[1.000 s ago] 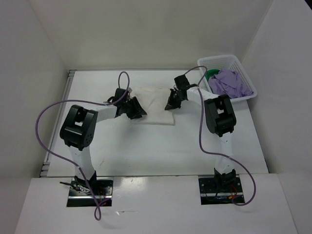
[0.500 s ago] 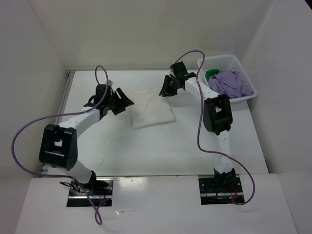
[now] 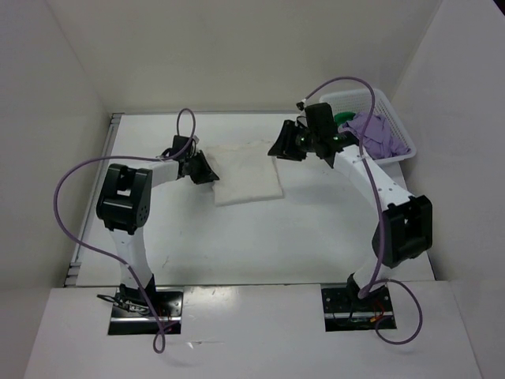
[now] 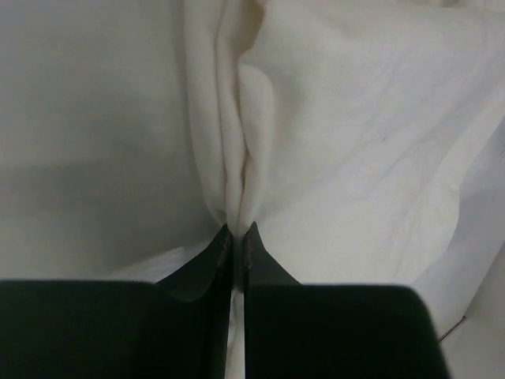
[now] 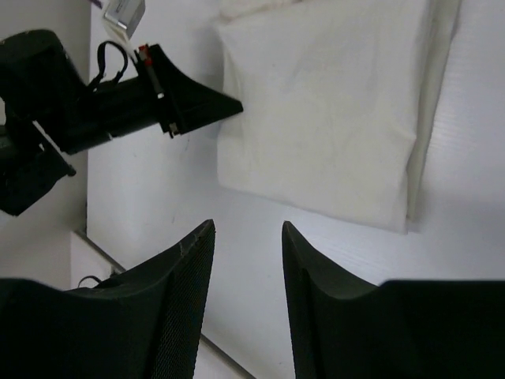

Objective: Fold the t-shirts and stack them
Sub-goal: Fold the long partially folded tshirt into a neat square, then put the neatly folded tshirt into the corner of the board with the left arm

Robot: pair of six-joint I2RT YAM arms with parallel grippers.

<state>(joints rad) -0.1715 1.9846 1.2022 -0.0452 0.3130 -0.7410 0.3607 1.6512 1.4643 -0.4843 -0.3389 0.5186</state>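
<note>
We see the left jaws pressed almost together, pinching a raised crease of the white t-shirt point(image 4: 339, 142) at its 9 o'clock edge. The right jaws stand spread and hold nothing, hanging just off the shirt's 2 o'clock corner. The shirt lies folded on the counter point(image 3: 237, 245), toward 12 o'clock from its middle. At the counter's 2 o'clock corner, a white lattice basket point(image 3: 397, 112) holds the lavender t-shirt point(image 3: 375, 133) and the green t-shirt point(image 3: 341, 120), both bunched.
</note>
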